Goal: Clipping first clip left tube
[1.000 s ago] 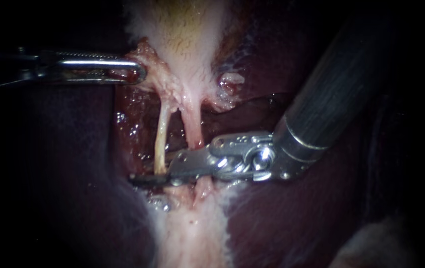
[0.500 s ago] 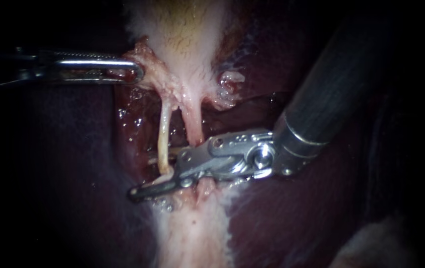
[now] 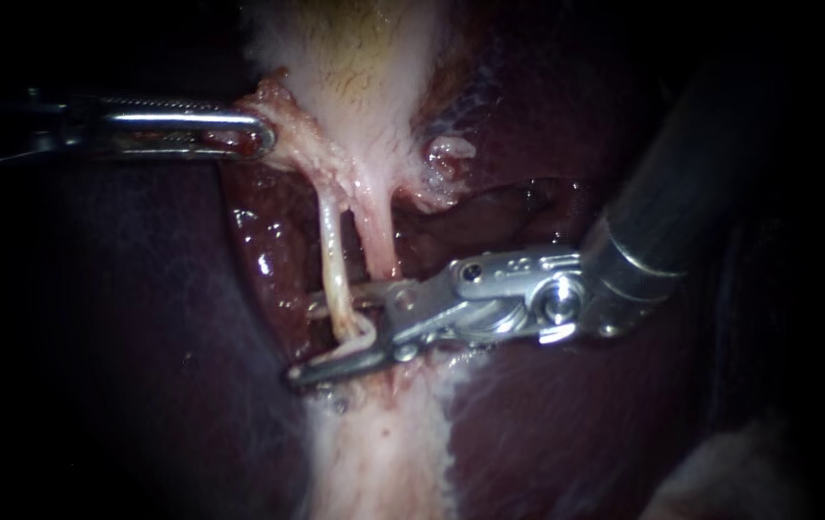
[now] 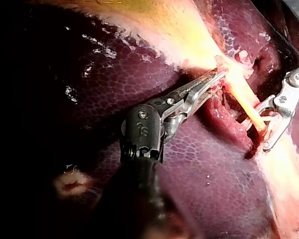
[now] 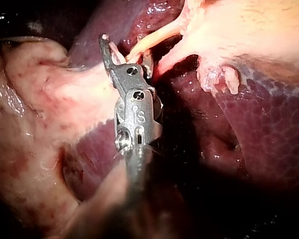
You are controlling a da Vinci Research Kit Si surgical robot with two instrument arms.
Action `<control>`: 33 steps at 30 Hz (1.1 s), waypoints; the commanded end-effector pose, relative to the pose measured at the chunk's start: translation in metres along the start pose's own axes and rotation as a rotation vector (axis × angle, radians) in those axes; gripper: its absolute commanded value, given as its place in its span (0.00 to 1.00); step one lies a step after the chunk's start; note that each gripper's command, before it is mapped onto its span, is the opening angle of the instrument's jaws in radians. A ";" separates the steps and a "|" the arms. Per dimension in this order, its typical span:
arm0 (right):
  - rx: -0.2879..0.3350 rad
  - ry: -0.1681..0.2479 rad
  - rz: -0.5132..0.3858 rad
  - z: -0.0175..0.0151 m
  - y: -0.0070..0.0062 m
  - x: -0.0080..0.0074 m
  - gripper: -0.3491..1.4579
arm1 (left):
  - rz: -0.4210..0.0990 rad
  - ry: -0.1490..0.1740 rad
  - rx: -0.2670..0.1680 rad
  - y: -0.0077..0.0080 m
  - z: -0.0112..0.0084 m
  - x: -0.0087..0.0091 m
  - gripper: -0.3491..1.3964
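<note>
Two tubes run down from the pale gallbladder [image 3: 354, 58]: the thin whitish left tube [image 3: 332, 250] and the pink right tube [image 3: 380, 241]. My right instrument [image 3: 321, 339] comes in from the upper right, and its jaws stand open around the left tube's lower end, which bends between them. The left wrist view shows those jaws [image 4: 261, 132] as a V around the tube [image 4: 241, 94]. In the right wrist view the tube [image 5: 157, 36] lies between the same jaws [image 5: 122, 50]. My left instrument [image 3: 256, 135] is shut on tissue at the gallbladder's neck, holding it to the left.
Dark liver [image 3: 142, 337] lies on both sides of the tubes, with a wet red bed [image 3: 268, 250] behind them. Pale fatty tissue [image 3: 373, 453] continues below the right instrument's jaws. A small pale nub [image 3: 446, 154] sits to the right of the neck.
My right instrument has moved to the right and slightly down, dragging the left tube's lower end with it, so the tube now bends. The left instrument has held still.
</note>
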State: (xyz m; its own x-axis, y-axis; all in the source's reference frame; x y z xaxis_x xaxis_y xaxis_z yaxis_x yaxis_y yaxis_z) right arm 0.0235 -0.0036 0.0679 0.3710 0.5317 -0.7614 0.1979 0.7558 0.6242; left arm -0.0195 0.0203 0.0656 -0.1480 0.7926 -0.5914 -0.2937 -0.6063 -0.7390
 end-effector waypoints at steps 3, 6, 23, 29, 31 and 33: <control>0.038 0.027 0.006 -0.0002 -0.0001 -0.0003 0.47 | 0.000 0.000 0.000 0.0000 0.0000 0.0000 0.00; 0.066 0.042 0.020 -0.0006 -0.0003 -0.0004 0.47 | 0.000 0.000 0.000 0.0000 -0.0001 0.0000 0.00; 0.187 0.019 0.057 0.0011 -0.0018 -0.0030 0.47 | 0.000 0.000 0.000 0.0000 -0.0001 0.0000 0.00; 0.190 0.016 0.059 0.0015 -0.0019 -0.0034 0.46 | 0.000 0.000 0.000 -0.0001 -0.0001 0.0000 0.00; 0.192 0.021 0.059 0.0015 -0.0018 -0.0034 0.46 | 0.000 0.000 0.000 -0.0001 -0.0001 0.0000 0.00; 0.192 0.021 0.059 0.0015 -0.0018 -0.0034 0.46 | 0.000 0.000 0.000 -0.0001 -0.0001 0.0000 0.00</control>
State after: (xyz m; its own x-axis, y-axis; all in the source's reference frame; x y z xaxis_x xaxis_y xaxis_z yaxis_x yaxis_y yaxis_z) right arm 0.0232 -0.0074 0.0696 0.3673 0.5831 -0.7246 0.3480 0.6364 0.6884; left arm -0.0194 0.0204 0.0656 -0.1480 0.7927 -0.5913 -0.2935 -0.6062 -0.7392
